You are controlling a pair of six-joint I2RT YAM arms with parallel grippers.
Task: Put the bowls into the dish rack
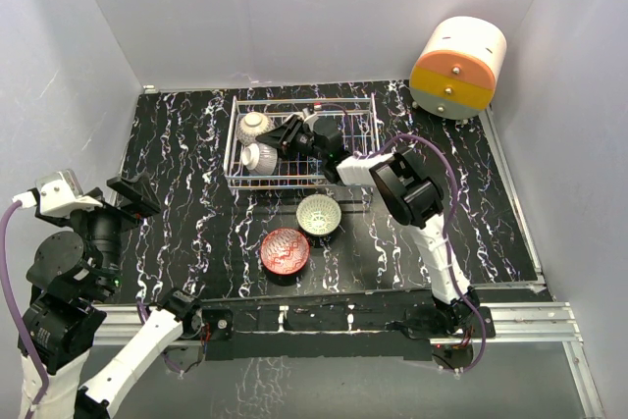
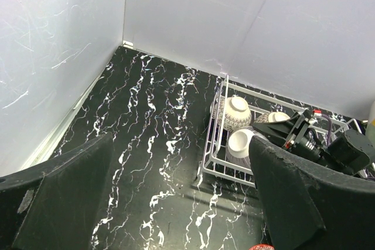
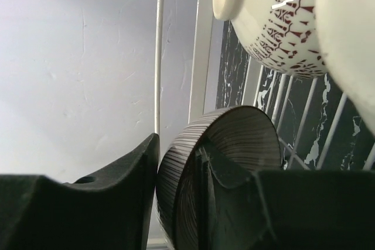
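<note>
Light: bright, from overhead; shadows were soft.
Glare: white streaks sat on the cream bowl (image 3: pixel 275 21).
Focus: my right fingers (image 3: pixel 76 209) were blurred (dark, soft-edged).

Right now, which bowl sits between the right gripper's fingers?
The dark striped bowl in the dish rack. Two pale bowls rest beside it; the red bowl and green bowl sit on the table.

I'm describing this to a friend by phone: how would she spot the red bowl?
Find the white wire dish rack on the black marbled table. Two bowls sit on the table in front of it; the red bowl is farther from the rack, left of the pale green bowl, the only one deep red inside.
</note>
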